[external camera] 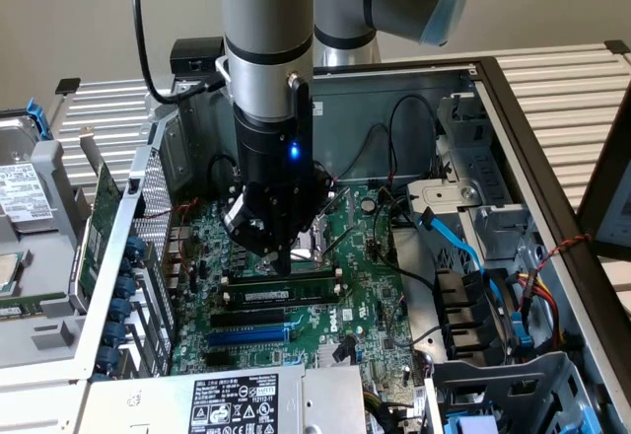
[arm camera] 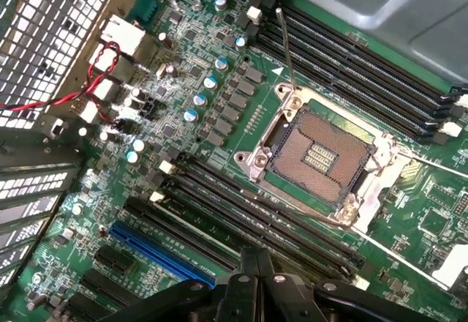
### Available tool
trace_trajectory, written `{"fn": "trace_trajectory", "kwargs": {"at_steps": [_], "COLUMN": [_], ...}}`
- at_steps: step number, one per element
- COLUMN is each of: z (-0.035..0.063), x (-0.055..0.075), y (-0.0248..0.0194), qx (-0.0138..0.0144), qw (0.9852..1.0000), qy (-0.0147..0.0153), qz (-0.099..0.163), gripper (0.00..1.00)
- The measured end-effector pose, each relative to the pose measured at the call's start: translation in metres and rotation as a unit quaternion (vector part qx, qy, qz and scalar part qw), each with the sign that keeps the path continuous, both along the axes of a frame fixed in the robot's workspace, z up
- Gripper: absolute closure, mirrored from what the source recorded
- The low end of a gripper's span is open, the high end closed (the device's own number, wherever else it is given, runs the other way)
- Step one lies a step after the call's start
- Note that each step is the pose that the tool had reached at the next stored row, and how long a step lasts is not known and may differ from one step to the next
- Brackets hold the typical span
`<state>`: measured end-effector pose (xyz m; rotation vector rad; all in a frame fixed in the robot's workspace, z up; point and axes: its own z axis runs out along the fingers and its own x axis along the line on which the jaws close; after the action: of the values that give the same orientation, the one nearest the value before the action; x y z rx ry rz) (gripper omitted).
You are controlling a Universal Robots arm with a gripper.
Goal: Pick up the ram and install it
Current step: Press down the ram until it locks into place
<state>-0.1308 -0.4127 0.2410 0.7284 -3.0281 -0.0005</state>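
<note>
Partly, end effector [external camera: 281,256] hides ram [external camera: 296,283].

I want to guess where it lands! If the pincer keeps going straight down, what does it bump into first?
Probably the ram, the green stick lying along a black slot on the motherboard. The pincer hangs just above it, though depth is hard to judge.

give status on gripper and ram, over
Gripper low over motherboard, fingers pinched together. Ram lying in slot right below fingertips. Nothing blocking.

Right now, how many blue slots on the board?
1. The blue slot runs beside the black slots, on their side away from the socket. Hidden board areas may hold more.
</note>
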Motion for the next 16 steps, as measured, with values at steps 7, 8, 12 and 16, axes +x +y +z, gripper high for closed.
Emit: {"fn": "trace_trajectory", "kwargs": {"at_steps": [7,8,12,16], "z": [0.0002,0.0002,0.0003,0.0003], "x": [0.0000,0.0000,0.0000,0.0000], "y": [0.0000,0.0000,0.0000,0.0000], "qx": [-0.0001,-0.0001,0.0000,-0.0001], "qw": [0.9991,0.9988,0.9973,0.9952], "qy": [0.0000,0.0000,0.0000,0.0000], "qz": [-0.043,-0.049,-0.074,-0.098], "gripper": [0.89,0.89,0.89,0.89]}}
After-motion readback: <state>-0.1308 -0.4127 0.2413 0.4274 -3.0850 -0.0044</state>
